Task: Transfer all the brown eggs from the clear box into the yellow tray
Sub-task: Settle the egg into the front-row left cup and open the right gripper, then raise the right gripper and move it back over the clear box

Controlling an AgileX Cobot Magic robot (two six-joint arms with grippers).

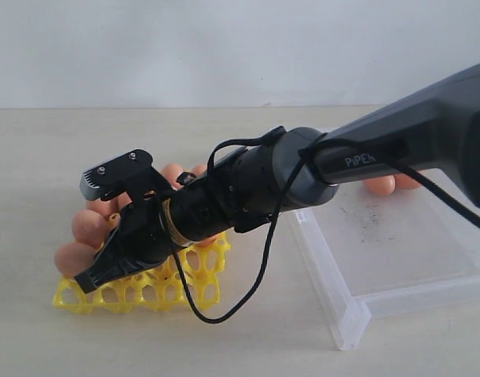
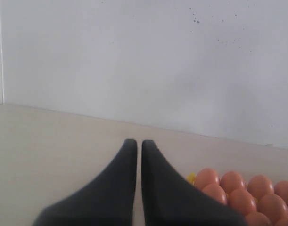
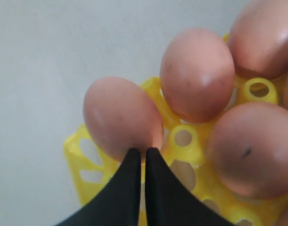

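Left gripper (image 2: 139, 142): jaws closed to a narrow slit, above the beige table (image 2: 49, 141). Brown eggs (image 2: 242, 200) cluster nearby, with a sliver of yellow tray (image 2: 191, 178) at their edge. White wall (image 2: 134, 56) behind.

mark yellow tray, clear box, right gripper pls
yellow tray (image 1: 157, 297), exterior view, bare front lattice.
clear box (image 1: 334, 294), exterior view, near corner wall.
right gripper (image 3: 143, 153), right wrist view, between shut fingertips.

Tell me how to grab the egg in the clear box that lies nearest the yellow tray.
Pinch the egg across its widest middle, coming down from above: the clear box is open on top with walls round it, and a smooth rounded shell likely slips if held near an end.
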